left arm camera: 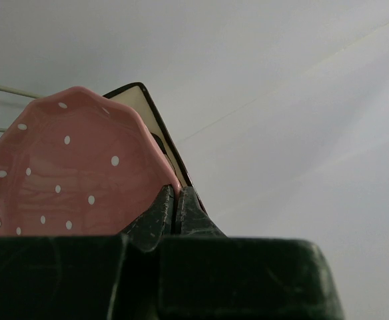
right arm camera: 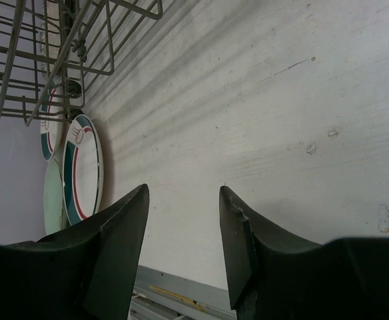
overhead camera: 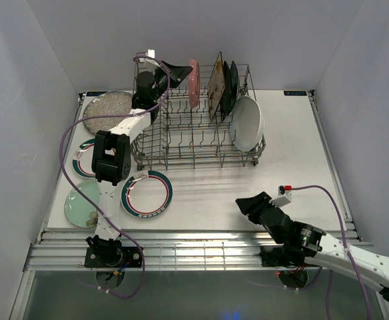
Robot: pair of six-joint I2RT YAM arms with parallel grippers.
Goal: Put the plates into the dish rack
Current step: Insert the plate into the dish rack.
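Left end effector (overhead camera: 181,67), seen from above, hangs shut at the rack's (overhead camera: 194,143) far-left corner, holding the rim of the pink plate (overhead camera: 194,83) standing inside; a careless sideways move could tip it against the square plate (overhead camera: 216,87) next to it. From its wrist, the fingers (left arm camera: 160,213) sit pressed together on that pink plate's rim. Right end effector (right arm camera: 184,200) is spread, empty, low over the desk (right arm camera: 281,100), where the rimmed plate (right arm camera: 81,167) lies flat and, I reckon, could skid when grabbed by its thin edge.
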